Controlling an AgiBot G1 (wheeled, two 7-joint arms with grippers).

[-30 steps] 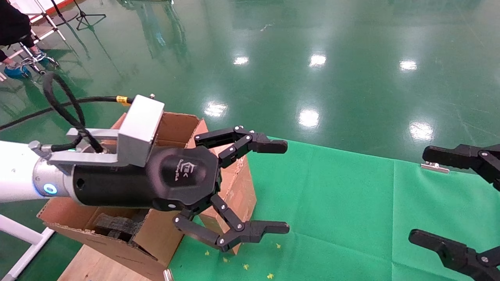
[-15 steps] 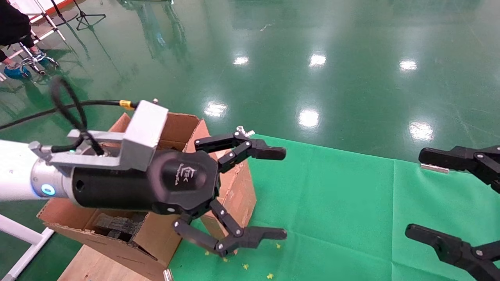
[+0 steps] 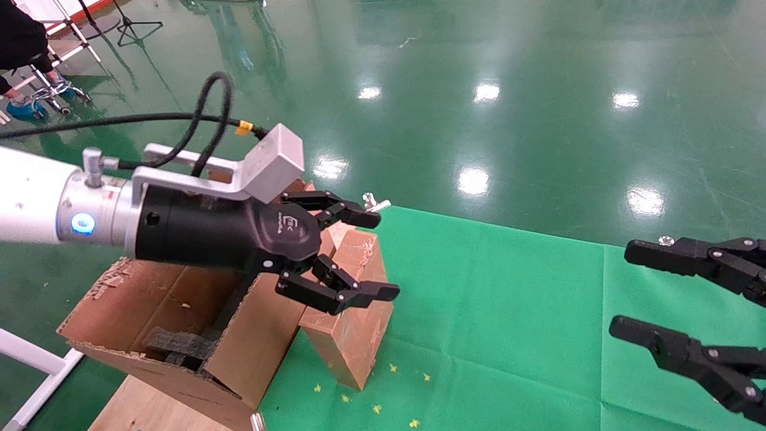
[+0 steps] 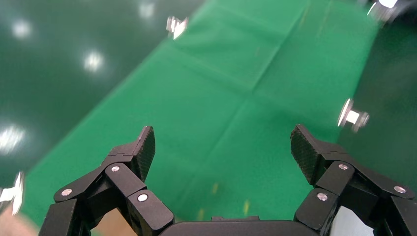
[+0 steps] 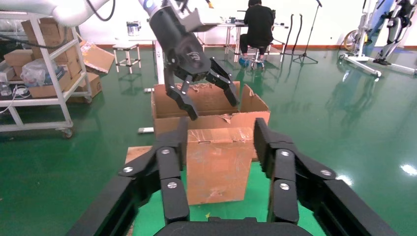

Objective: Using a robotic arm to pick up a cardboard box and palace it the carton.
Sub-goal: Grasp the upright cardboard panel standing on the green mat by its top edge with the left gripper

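Left end effector raised, fingers spread — right end effector likewise agape.

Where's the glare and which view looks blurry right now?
Head view: ceiling lights glare as white spots on the glossy green floor. Left wrist view: the green cloth is smeared with motion blur, the left gripper sharp. Right wrist view: the cardboard box is crisp.

— What does the robotic arm look like?
— White shell, silver collar with a glowing blue ring, then a black wrist bearing a white logo. A silver block sits on a bracket; a black cable with a yellow tag loops off it.
— And the fingers?
— Black multi-link, silver screws at the joints.
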